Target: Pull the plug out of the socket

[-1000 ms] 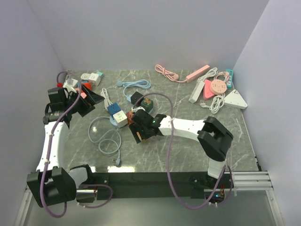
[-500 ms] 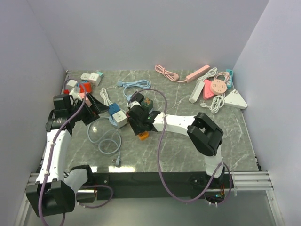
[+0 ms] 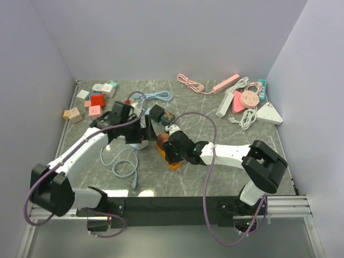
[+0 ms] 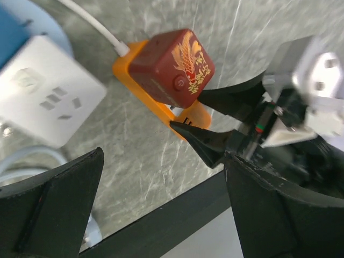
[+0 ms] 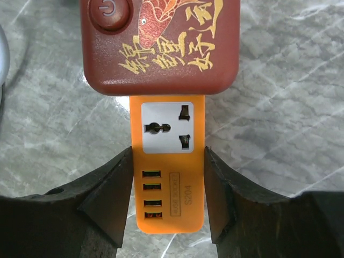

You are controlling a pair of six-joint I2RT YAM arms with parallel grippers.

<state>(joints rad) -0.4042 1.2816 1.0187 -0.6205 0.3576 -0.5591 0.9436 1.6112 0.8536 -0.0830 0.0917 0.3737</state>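
The socket is a flat orange strip (image 5: 167, 177) lying on the marble table. A dark red cube plug (image 5: 161, 43) with gold lettering is seated in its far end. My right gripper (image 5: 167, 199) is shut on the strip's free end, one finger pressed against each long side. In the top view the socket (image 3: 173, 161) and the plug (image 3: 163, 141) lie mid-table, with the right gripper (image 3: 174, 153) over them. My left gripper (image 4: 164, 161) is open and hovers just short of the plug (image 4: 172, 67), touching nothing. From above, the left gripper (image 3: 148, 131) is immediately left of the plug.
A white cube socket (image 4: 48, 105) sits close to the left of the plug, and a light blue cable (image 3: 121, 161) coils in front of it. Coloured cubes (image 3: 88, 102) are at the back left. Pink (image 3: 226, 83) and white (image 3: 224, 105) power strips are at the back right.
The left arm swung in from the far left to beside the plug, still open. The right gripper closed on the orange socket, which shifted slightly toward the front right.
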